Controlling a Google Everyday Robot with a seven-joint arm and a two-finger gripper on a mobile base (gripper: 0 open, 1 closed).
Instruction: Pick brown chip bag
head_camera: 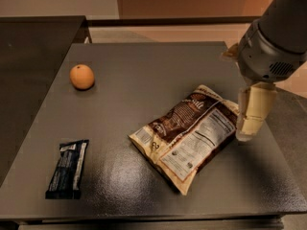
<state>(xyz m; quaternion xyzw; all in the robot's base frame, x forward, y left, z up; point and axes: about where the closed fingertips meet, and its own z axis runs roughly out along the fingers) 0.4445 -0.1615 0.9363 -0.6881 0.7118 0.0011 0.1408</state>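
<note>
My gripper (pixel 249 128) hangs at frame right, its tip just beside the right edge of the brown chip bag (pixel 189 135), which lies flat ctr-right on the dark table (pixel 144 61). Gripper's open. Orange (pixel 82 76) upper left; blue wrapper (pixel 67 168) lower left.

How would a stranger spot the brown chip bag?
On the dark table, look right of centre, just beside the gripper hanging at the right edge. The brown chip bag lies flat there: biggest item, crinkly, white nutrition panel, unlike the small orange and blue wrapper.
</note>
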